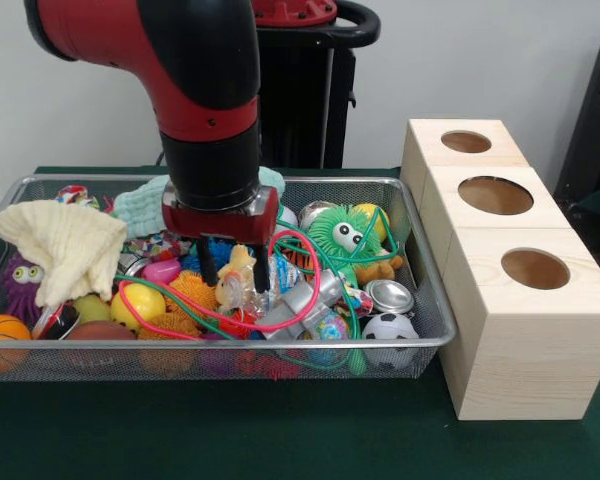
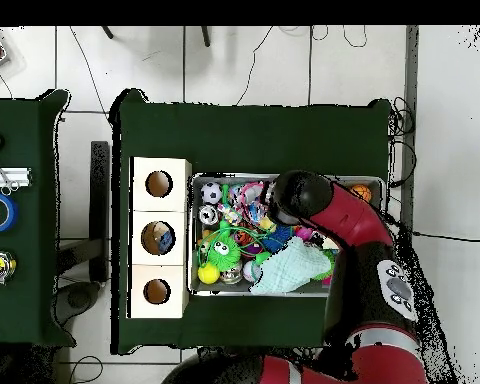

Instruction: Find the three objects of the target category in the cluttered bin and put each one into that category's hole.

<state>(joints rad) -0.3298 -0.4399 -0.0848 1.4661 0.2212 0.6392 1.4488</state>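
The wire mesh bin [image 1: 100,347] is full of toys; it also shows in the overhead view [image 2: 224,292]. My gripper [image 1: 235,268] reaches down into the middle of the clutter. It is open, with one black finger [image 1: 208,262] on each side of a pale yellow toy [image 1: 237,268]. Pink and green cords [image 1: 310,262] loop around this spot. Three pale wooden boxes, each with a round hole [image 1: 496,195], stand in a row beside the bin. In the overhead view the arm [image 2: 302,195] hides the gripper.
In the bin lie a cream cloth [image 1: 65,245], a mint cloth [image 1: 142,205], a green fuzzy ball with eyes [image 1: 342,232], a purple fuzzy toy [image 1: 20,280], a basketball [image 1: 2,335], a soccer ball [image 1: 388,328] and a metal can [image 1: 388,295]. The middle hole [image 2: 157,238] holds something blue.
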